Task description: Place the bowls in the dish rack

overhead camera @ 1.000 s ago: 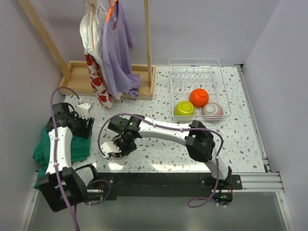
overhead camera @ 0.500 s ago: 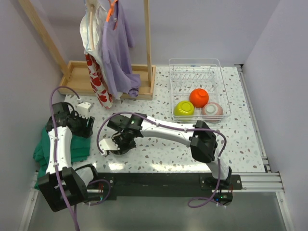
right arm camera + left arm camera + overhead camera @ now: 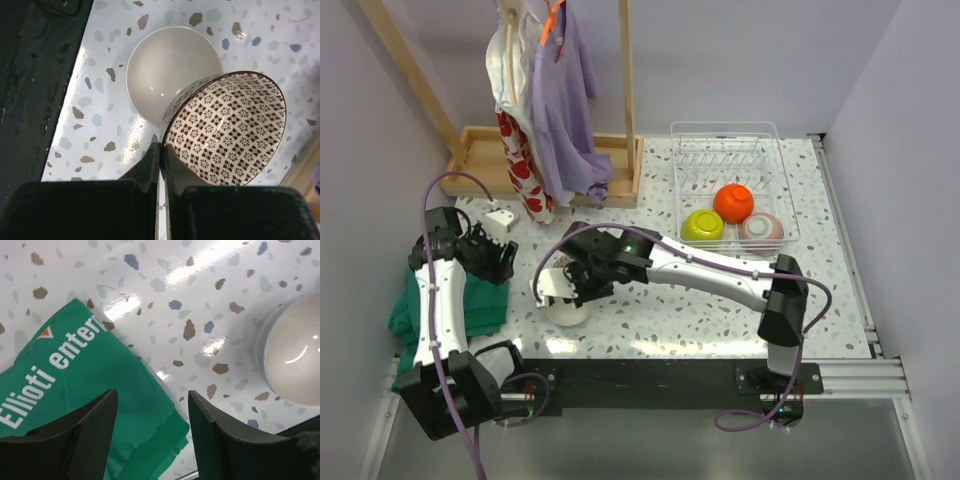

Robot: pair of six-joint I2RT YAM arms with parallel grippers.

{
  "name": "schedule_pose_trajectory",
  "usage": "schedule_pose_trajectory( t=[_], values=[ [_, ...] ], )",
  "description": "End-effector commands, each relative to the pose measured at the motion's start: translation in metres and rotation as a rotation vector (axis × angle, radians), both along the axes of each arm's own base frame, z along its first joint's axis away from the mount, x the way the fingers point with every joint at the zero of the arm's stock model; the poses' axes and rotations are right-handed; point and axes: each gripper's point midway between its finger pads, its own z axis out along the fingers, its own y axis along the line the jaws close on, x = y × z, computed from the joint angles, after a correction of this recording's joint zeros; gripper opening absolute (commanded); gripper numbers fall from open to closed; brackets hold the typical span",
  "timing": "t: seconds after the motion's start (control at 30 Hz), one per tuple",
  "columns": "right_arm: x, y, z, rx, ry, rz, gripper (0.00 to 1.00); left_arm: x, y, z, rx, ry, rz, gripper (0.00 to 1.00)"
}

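My right gripper (image 3: 161,146) is shut on the rim of a bowl (image 3: 225,130) with a dark brown pattern inside and a pale outside. It holds the bowl tilted just above the table, at the near left in the top view (image 3: 553,284). A plain pale bowl (image 3: 165,70) lies upright on the table right beneath it (image 3: 568,311) and also shows in the left wrist view (image 3: 295,355). The wire dish rack (image 3: 725,140) at the back right holds an orange-red bowl (image 3: 733,203), a lime green bowl (image 3: 702,226) and a pinkish bowl (image 3: 760,230). My left gripper (image 3: 152,394) is open and empty over a green cloth.
A green cloth (image 3: 75,390) with white lettering lies at the table's near left edge (image 3: 485,305). A wooden tray base with posts (image 3: 490,160) stands at the back left with clothes (image 3: 560,100) hanging over it. A black rail (image 3: 650,375) runs along the front.
My right gripper has lifted the patterned bowl up and a little right, tilting it and uncovering the pale bowl on the table. The left arm has shifted slightly.
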Motion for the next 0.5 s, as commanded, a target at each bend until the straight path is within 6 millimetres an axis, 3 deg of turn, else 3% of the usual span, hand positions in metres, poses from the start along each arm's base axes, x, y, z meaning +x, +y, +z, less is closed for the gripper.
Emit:
schedule_pose_trajectory(
  t=[0.0, 0.13, 0.17, 0.23, 0.33, 0.47],
  values=[
    [0.03, -0.019, 0.088, 0.258, -0.031, -0.185, 0.0, -0.007, -0.026, 0.028, -0.051, -0.07, -0.225, 0.62],
    [0.065, -0.058, 0.113, 0.347, 0.109, -0.414, 0.0, -0.015, -0.059, 0.045, -0.165, -0.119, -0.402, 0.6],
    [0.083, -0.073, 0.116, 0.364, 0.132, -0.479, 0.0, -0.018, -0.071, 0.047, -0.172, -0.12, -0.459, 0.6],
    [0.096, -0.092, 0.123, 0.392, 0.173, -0.568, 0.0, -0.021, -0.086, 0.05, -0.147, -0.14, -0.536, 0.58],
    [0.134, -0.135, 0.132, 0.446, 0.21, -0.757, 0.0, -0.017, -0.121, 0.06, -0.129, -0.236, -0.64, 0.57],
    [0.158, -0.178, 0.138, 0.502, 0.248, -0.922, 0.0, -0.028, -0.181, 0.07, -0.183, -0.275, -0.812, 0.53]
  ],
)
